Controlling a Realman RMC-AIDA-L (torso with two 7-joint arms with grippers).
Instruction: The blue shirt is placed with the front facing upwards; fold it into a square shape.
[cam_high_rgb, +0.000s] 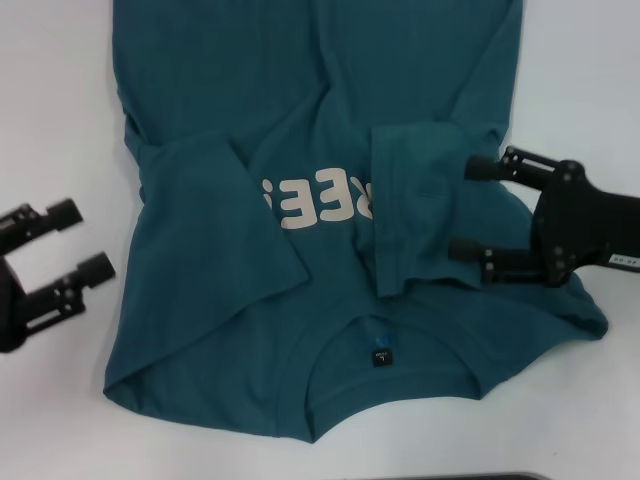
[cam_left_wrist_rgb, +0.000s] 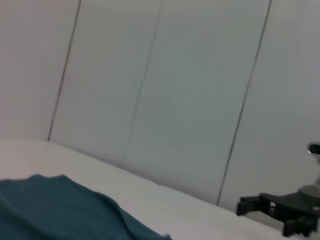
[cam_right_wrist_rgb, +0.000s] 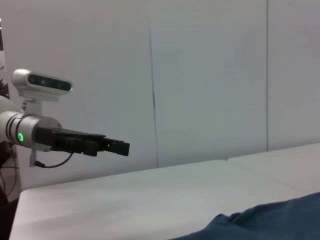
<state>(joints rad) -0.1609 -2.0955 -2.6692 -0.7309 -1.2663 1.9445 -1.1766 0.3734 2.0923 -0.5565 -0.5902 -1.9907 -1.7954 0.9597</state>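
The blue shirt (cam_high_rgb: 330, 230) covers the table (cam_high_rgb: 60, 120), both sleeves folded inward, lettering half hidden, hem cut off. Left gripper (cam_high_rgb: 85, 243) and right gripper (cam_high_rgb: 468, 208) — jaws spread wide, holding nothing.

We see the left gripper (cam_right_wrist_rgb: 117, 147) held level above the white table (cam_right_wrist_rgb: 150, 195), a camera (cam_right_wrist_rgb: 42, 84) mounted over its wrist. A rumpled edge of the shirt (cam_right_wrist_rgb: 270, 222) lies on the table.

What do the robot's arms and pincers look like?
Both pincers are black: the left pincer and right pincer each have two flat, bolted prongs. Seen from the right wrist, the left arm is silver-grey with a glowing green ring, a thin cable and a camera on top.
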